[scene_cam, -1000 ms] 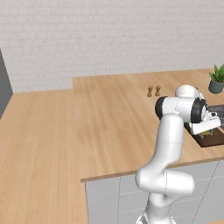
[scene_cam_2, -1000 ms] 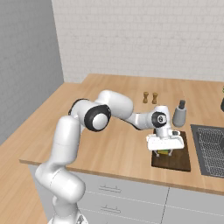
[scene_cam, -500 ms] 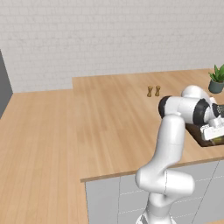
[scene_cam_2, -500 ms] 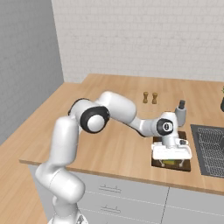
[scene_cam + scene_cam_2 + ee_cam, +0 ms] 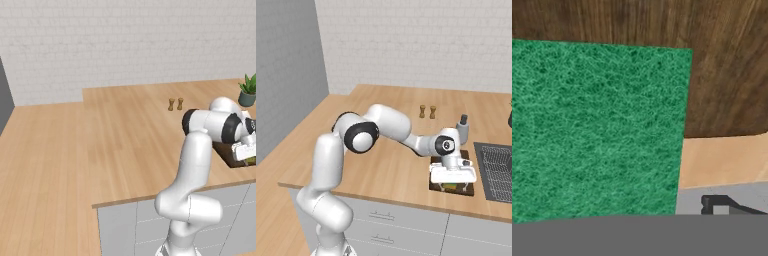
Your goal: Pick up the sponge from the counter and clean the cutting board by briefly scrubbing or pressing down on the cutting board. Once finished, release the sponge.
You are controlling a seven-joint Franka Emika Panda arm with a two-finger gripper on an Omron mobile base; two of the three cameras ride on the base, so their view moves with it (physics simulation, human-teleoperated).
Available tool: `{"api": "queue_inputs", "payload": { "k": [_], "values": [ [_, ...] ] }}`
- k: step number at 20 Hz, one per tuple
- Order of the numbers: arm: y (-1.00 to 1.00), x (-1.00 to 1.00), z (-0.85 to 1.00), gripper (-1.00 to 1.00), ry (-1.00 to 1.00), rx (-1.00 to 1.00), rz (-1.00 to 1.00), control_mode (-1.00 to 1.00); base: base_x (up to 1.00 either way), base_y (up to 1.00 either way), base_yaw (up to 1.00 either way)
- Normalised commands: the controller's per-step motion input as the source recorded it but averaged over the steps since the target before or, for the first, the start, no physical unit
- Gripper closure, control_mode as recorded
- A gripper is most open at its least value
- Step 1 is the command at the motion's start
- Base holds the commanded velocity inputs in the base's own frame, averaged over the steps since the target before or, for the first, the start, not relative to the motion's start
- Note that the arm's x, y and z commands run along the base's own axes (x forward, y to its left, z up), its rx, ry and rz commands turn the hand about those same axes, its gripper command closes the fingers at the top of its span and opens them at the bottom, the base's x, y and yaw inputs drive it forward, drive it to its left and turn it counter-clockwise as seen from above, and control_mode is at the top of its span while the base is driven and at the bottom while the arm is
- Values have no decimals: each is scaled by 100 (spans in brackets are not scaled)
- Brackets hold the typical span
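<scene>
The small flat green sponge (image 5: 597, 130) is seen raised above the dark brown wooden cutting board (image 5: 436, 185), in the gripper (image 5: 453, 180) with jaws spread wide, so release appears not yet accomplished.

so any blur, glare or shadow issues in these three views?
Hand view: sponge so close it looks coarse and grainy, cutting board grain smeared. Right base view: flat even light, soft shadow under the gripper. Left base view: no glare, edges slightly soft.
</scene>
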Motion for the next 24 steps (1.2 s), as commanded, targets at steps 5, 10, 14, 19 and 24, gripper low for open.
{"api": "queue_inputs", "payload": {
  "k": [5,10,14,19,24],
  "values": [
    [8,64,-13,-100,19,1,1,-100,0,0,0],
    [2,33,-93,-100,59,8,12,-100,0,0,0],
    [0,-36,-82,-100,51,18,23,-100,0,0,0],
    [0,-100,-100,-100,25,14,30,-100,0,0,0],
    [0,-100,-100,-100,-4,3,32,-100,0,0,0]
  ]
}}
